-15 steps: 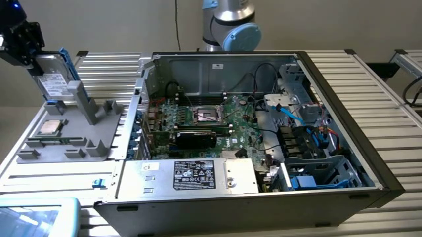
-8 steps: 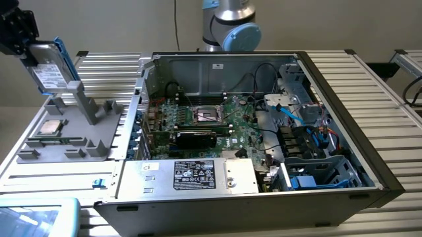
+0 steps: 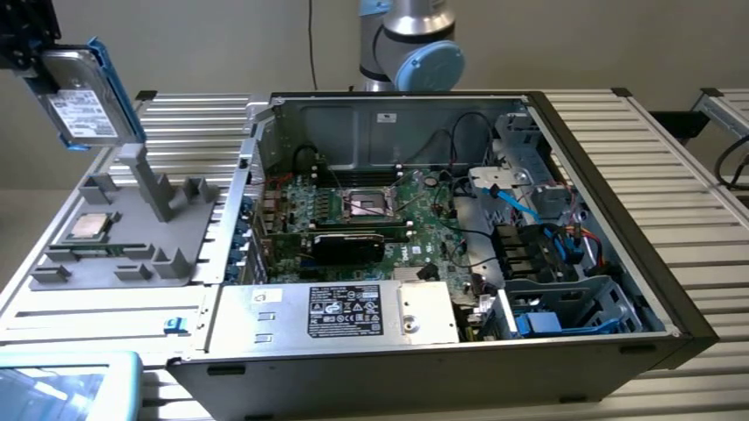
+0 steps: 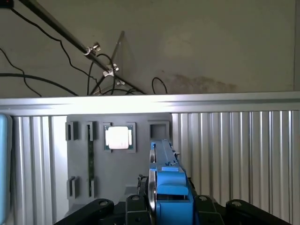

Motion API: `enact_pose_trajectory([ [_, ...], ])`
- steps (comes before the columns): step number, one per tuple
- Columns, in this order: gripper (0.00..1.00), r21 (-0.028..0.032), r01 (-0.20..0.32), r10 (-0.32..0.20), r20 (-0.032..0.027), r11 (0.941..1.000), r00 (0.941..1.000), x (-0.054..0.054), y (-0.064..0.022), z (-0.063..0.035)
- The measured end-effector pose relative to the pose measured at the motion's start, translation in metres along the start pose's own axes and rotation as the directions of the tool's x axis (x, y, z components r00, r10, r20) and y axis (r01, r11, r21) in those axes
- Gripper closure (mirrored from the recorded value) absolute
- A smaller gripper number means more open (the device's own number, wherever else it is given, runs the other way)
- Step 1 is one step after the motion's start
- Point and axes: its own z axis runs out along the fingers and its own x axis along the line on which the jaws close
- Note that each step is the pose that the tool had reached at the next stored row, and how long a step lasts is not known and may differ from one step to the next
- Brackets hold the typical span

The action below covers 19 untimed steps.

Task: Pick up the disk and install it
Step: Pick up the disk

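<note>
The disk (image 3: 84, 98), a silver-grey drive with a white label in a bright blue carrier, hangs in the air at the exterior view's upper left, above the grey parts holder (image 3: 123, 232). My gripper (image 3: 35, 61) is shut on its upper end. In the wrist view the disk (image 4: 168, 183) shows edge-on, its blue carrier rising between my black fingers (image 4: 101, 206), with the parts holder (image 4: 117, 183) below. The open computer case (image 3: 468, 219) stands to the exterior view's right of the holder, with a drive cage (image 3: 574, 307) at its near right corner.
A small square CPU chip (image 3: 88, 226) lies in the grey holder, bright in the wrist view (image 4: 118, 138). A silver power supply box (image 3: 339, 311) with a black label sits at the case's front. The ribbed aluminium table (image 3: 667, 158) extends around. Blue cables (image 3: 521, 206) run inside the case.
</note>
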Motion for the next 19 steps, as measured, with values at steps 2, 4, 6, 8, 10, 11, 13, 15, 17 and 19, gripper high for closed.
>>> enact_pose_trajectory([
  [2, 0.63, -0.0002, 0.000, 0.000, -0.0001, 1.0000, 1.0000, 0.000, -0.0052, -0.0084],
  [4, 0.63, 0.0001, 0.000, 0.000, 0.0002, 1.0000, 1.0000, 0.000, -0.0108, -0.0150],
  [6, 0.63, 0.0000, 0.000, 0.000, 0.0006, 1.0000, 1.0000, -0.001, -0.0172, -0.0210],
  [8, 0.63, -0.0001, 0.000, 0.000, 0.0007, 1.0000, 1.0000, -0.001, -0.0246, -0.0260],
  [10, 0.63, -0.0001, 0.000, 0.000, 0.0007, 1.0000, 1.0000, -0.001, -0.0323, -0.0305],
  [11, 0.63, 0.0000, 0.000, 0.000, 0.0007, 1.0000, 1.0000, -0.001, -0.0353, -0.0323],
  [13, 0.63, -0.0001, 0.000, 0.000, 0.0007, 1.0000, 1.0000, -0.002, -0.0407, -0.0355],
  [15, 0.63, 0.0000, 0.000, 0.000, 0.0007, 1.0000, 1.0000, -0.002, -0.0454, -0.0380],
  [17, 0.63, 0.0000, 0.000, 0.000, 0.0007, 1.0000, 1.0000, -0.002, -0.0514, -0.0408],
  [19, 0.63, 0.0000, 0.000, 0.000, 0.0007, 1.0000, 1.0000, -0.002, -0.0590, -0.0447],
])
